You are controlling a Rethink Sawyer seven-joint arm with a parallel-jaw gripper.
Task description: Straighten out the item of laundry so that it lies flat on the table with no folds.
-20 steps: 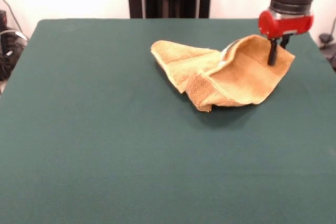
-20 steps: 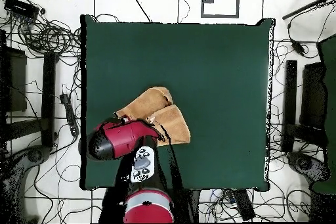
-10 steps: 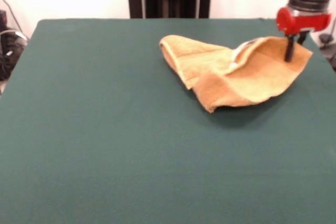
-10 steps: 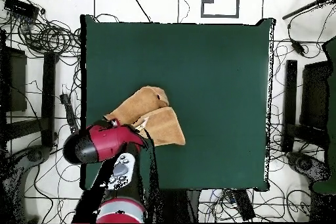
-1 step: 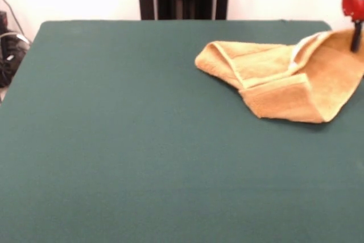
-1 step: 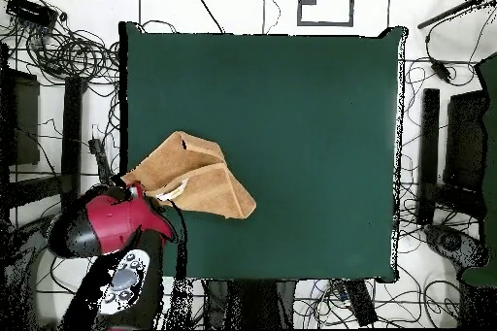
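lying folded over itself near the table's edge, the small orange-tan terry towel (image 5: 284,81) (image 6: 189,177) had one corner raised, a white strip showing along the lifted fold. the red and black gripper (image 5: 356,41) (image 6: 136,196) was clamped on that corner, past the edge of the large dark green cloth-covered table (image 5: 142,140) (image 6: 311,123).

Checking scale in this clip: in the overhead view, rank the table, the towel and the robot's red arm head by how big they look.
1. Table, by far the largest.
2. Towel.
3. Red arm head, close to the towel in apparent size, and it sits nearer the camera, so this order is unsure.
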